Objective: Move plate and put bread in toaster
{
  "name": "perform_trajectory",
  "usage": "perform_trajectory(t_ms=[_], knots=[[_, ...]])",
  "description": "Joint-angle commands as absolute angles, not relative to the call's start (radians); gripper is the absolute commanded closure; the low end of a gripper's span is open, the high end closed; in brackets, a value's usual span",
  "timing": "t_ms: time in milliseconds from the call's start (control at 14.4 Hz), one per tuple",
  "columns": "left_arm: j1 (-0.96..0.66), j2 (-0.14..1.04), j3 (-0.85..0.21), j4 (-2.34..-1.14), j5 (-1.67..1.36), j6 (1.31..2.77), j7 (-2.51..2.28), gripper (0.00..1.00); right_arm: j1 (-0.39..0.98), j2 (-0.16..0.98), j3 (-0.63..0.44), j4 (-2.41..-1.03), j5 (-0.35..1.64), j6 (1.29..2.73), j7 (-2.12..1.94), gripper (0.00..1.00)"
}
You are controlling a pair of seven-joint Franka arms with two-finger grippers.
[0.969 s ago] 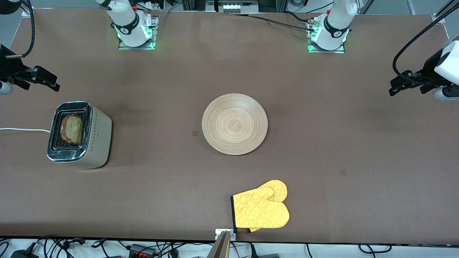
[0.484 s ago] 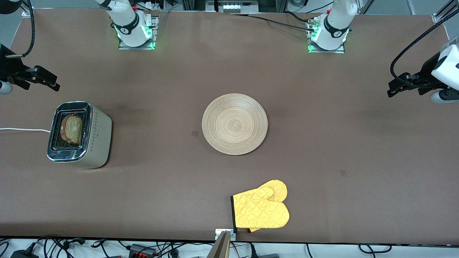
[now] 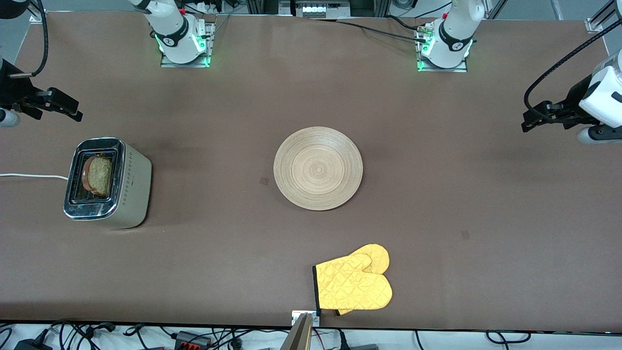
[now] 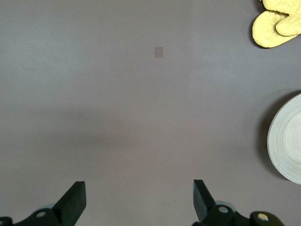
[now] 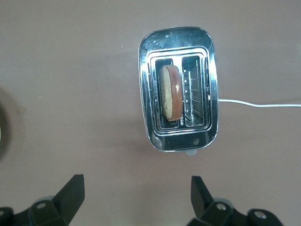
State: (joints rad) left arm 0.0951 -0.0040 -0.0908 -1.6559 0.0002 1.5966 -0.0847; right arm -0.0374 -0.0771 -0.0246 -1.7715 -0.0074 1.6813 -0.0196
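Note:
The pale wooden plate (image 3: 318, 168) lies bare at the table's middle; its rim (image 4: 288, 141) shows in the left wrist view. The toaster (image 3: 136, 184) stands toward the right arm's end, and the brown bread (image 3: 97, 175) stands upright in one of its slots. In the right wrist view the bread (image 5: 170, 92) fills one slot of the toaster (image 5: 209, 94) and the other slot is empty. My right gripper (image 3: 73, 111) hangs open in the air close to the toaster, nothing between its fingers (image 5: 136, 180). My left gripper (image 3: 528, 119) hovers open over bare table at the left arm's end (image 4: 138, 186).
A yellow oven mitt (image 3: 354, 284) lies near the table's front edge, nearer to the camera than the plate; it also shows in the left wrist view (image 4: 277, 23). The toaster's white cord (image 3: 29, 176) runs off the table's end.
The left arm has drifted slightly toward the table's middle. The right arm, plate, toaster and bread have not visibly moved.

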Motion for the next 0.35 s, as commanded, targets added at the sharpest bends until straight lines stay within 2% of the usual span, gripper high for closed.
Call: perform_trajectory(t_ms=[0, 277], knots=[[0.097, -0.003, -0.091, -1.629, 0.02, 1.568, -0.092, 0.0, -0.041, -0.095, -0.018, -1.776, -0.002, 1.669, -0.029, 0.0], [0.094, -0.002, -0.094, -1.629, 0.02, 1.566, -0.092, 0.0, -0.041, -0.095, -0.018, -1.776, -0.002, 1.669, -0.029, 0.0]])
